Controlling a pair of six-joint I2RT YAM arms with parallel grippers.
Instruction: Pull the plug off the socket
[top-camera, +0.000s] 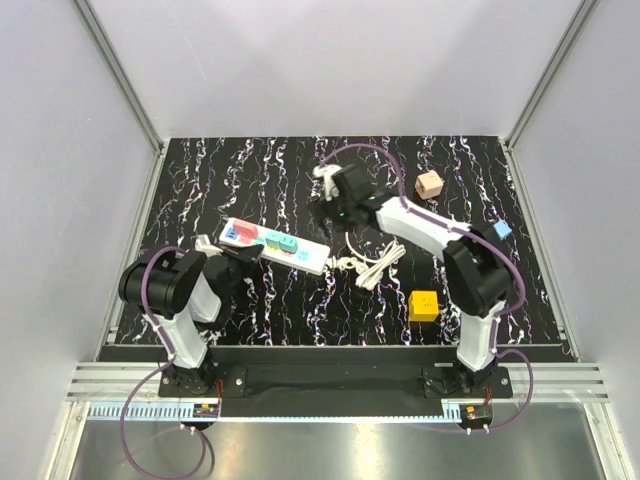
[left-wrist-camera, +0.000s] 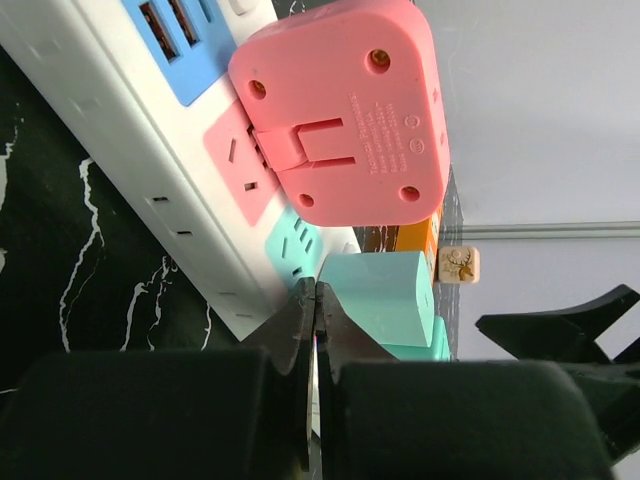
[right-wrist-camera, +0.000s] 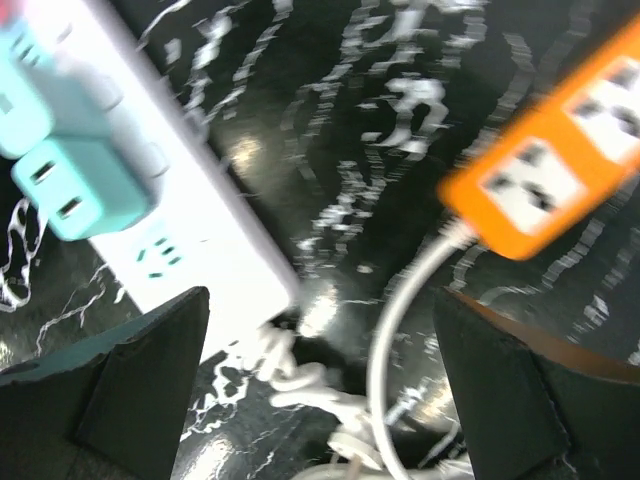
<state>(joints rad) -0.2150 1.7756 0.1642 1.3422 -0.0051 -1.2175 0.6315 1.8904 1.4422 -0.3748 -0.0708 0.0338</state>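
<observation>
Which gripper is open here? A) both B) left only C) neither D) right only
D: the right gripper has its fingers wide apart in its wrist view, while the left gripper has its fingertips pressed together with nothing between them.
</observation>
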